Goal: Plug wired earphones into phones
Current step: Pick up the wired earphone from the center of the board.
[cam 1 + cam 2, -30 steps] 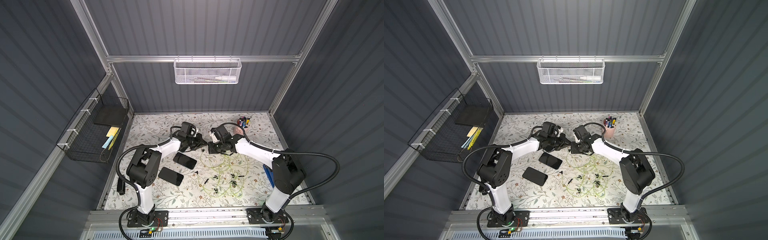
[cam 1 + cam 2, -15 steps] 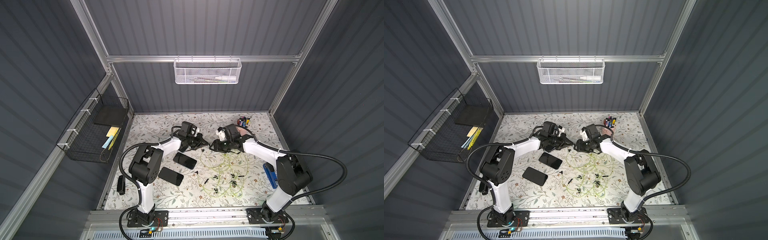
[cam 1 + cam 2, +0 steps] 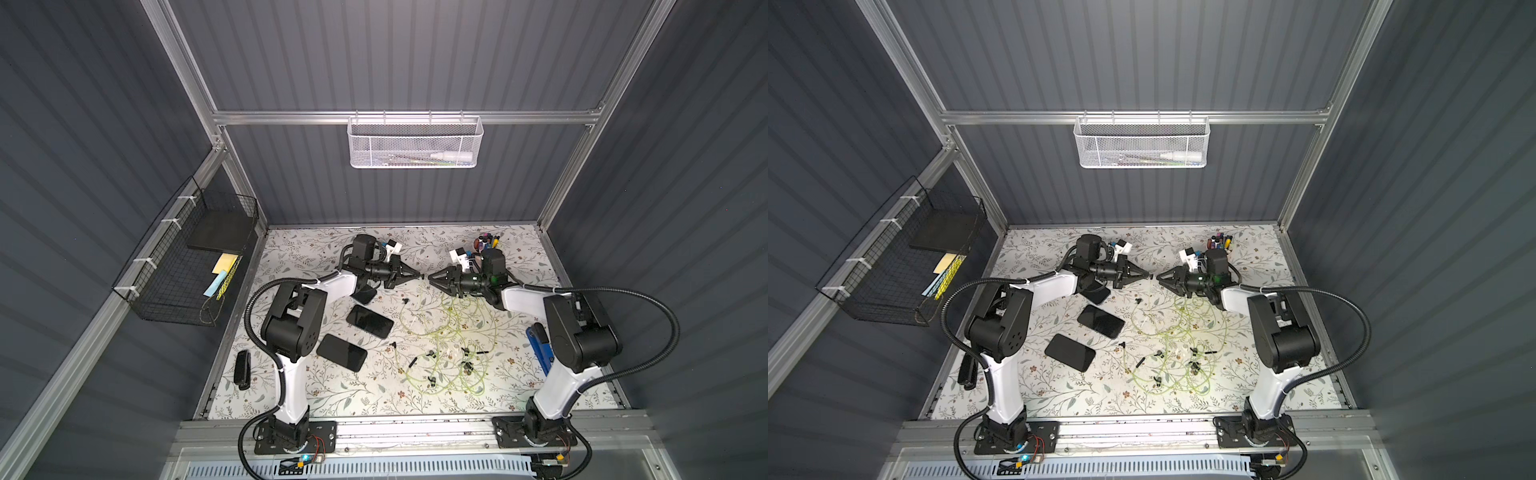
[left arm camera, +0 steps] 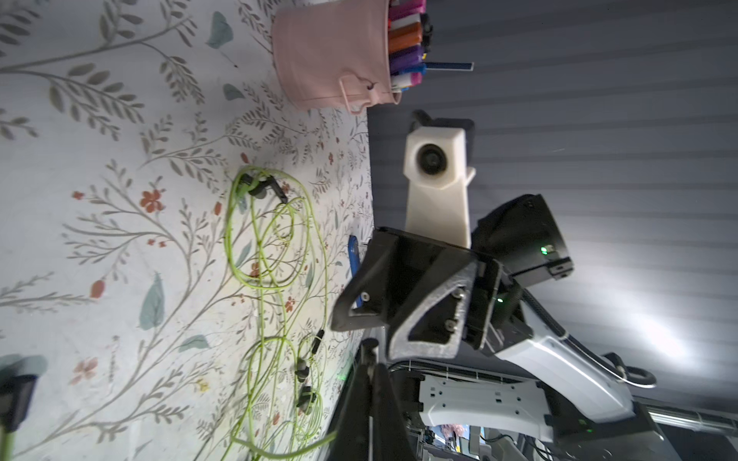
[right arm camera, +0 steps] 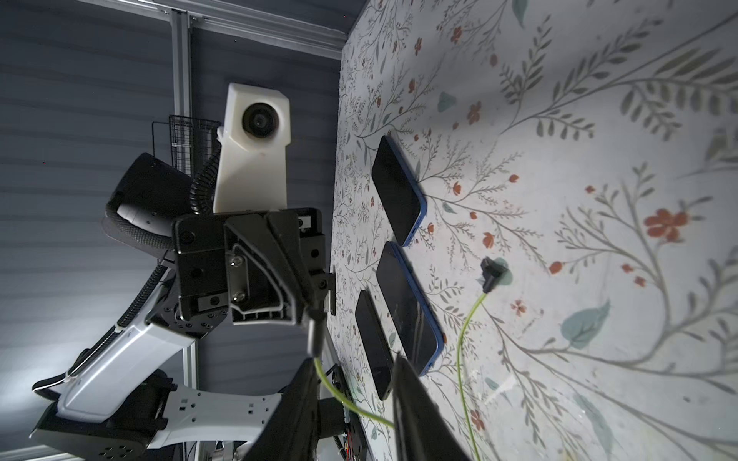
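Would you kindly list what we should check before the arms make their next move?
1. Left claw shut on plug: ok.
2. Right claw open, facing the plug: ok.
3. Cable from the plug passes between the right claw's fingers unpinched: ok.
4. Two phones lie flat and uncovered: ok.
5. Left arm clear of third phone: not ok, it covers part.
6. Phone sockets facing the plug: cannot tell.

The wired earphones lie in a loose tangle of thin yellow-green cables, black earbuds and plugs on the floral mat. One plug is lifted clear, its cable trailing down. Three flat black phones lie screen-up beside the tangle, the farthest partly hidden.
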Controlling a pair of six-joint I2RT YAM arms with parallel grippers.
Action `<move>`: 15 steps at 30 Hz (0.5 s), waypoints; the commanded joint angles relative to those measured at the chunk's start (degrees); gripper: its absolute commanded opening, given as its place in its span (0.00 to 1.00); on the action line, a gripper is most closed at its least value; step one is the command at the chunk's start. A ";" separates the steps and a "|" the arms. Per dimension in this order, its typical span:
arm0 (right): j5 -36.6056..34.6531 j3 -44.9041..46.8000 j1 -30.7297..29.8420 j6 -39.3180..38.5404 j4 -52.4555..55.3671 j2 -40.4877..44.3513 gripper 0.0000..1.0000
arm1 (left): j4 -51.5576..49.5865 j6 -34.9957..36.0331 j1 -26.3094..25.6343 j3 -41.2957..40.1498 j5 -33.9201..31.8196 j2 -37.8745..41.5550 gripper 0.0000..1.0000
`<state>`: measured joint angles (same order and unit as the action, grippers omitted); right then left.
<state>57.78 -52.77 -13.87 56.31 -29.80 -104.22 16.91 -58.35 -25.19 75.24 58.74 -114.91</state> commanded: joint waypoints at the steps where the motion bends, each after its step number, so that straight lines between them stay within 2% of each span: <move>1: 3.83 0.08 -0.55 5.95 -10.59 -0.80 0.33 | 6.47 -3.86 -0.39 -1.04 3.17 -0.93 0.00; 15: 2.38 0.65 -0.63 6.69 -11.34 0.85 0.34 | 4.62 -2.63 -0.47 -0.71 2.12 -1.01 0.00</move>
<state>59.86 -52.71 -14.31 62.78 -39.46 -105.27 22.15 -61.60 -25.19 75.16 60.45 -115.02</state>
